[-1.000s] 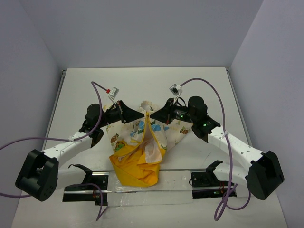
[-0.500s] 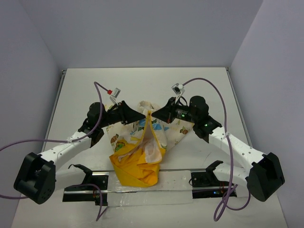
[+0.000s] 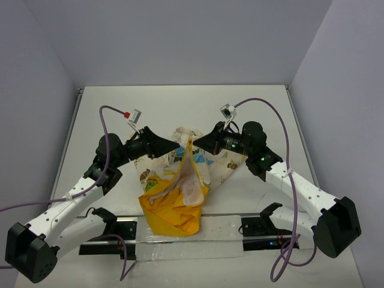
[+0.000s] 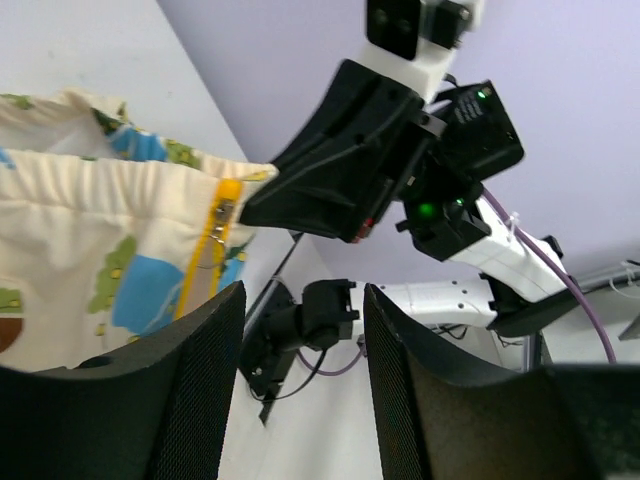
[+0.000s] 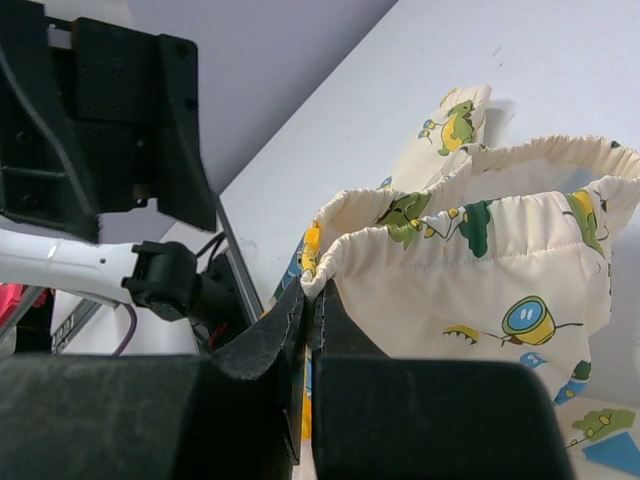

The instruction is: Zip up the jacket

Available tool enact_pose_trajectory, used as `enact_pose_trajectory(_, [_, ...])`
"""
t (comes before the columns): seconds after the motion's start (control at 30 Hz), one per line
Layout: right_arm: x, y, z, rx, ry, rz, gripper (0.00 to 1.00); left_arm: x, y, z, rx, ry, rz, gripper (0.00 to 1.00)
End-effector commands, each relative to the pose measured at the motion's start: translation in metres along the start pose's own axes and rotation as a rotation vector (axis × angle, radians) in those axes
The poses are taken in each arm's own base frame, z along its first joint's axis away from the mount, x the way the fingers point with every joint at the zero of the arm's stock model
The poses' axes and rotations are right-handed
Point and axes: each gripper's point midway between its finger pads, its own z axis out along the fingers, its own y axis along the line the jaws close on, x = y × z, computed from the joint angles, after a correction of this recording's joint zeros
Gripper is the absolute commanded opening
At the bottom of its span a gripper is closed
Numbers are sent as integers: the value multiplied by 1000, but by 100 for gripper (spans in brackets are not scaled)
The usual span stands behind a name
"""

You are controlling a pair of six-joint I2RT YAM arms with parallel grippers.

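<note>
Cream cloth over yellow lining: from above, we see the jacket bunched up mid-table, between the left claw and the right claw. On our left wrist view, the left claw stands parted, gripping nothing, with the hem just beyond. On our right wrist view, the right claw pinches the jacket's cream edge.

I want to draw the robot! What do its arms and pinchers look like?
The left arm and right arm are white tubes between chunky black joints. A thin purple cable loops along each. The left gripper and right gripper are black pointed wedges. Small green lights glow on the right arm.
</note>
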Motion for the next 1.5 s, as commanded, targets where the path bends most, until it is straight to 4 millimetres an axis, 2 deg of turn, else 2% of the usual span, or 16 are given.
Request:
enact_pose_trajectory(0.0, [-26, 16, -2, -40, -78, -61, 0, 9, -27, 0, 106, 12, -31, 55])
enact_pose_trajectory(0.17, [-29, 19, -3, -45, -83, -63, 0, 24, -27, 7, 155, 76, -96, 56])
enact_pose_trajectory(0.3, [-31, 21, -4, -48, -85, -69, 0, 31, -18, 15, 191, 100, -144, 56])
enact_pose_trajectory(0.63, [-30, 25, -9, -48, -78, -86, 0, 27, 0, 36, 157, 101, -133, 55])
enact_pose_trajectory(0.87, [-26, 29, -11, -67, -59, -90, 0, 22, 7, 41, 147, 74, -104, 56])
enact_pose_trajectory(1.17, [-27, 36, -13, -97, -61, -97, 0, 22, 6, 46, 214, 69, -105, 61])
enact_pose_trajectory(1.47, [-27, 38, -14, -104, -60, -97, 0, 19, 1, 47, 267, 47, -113, 60])
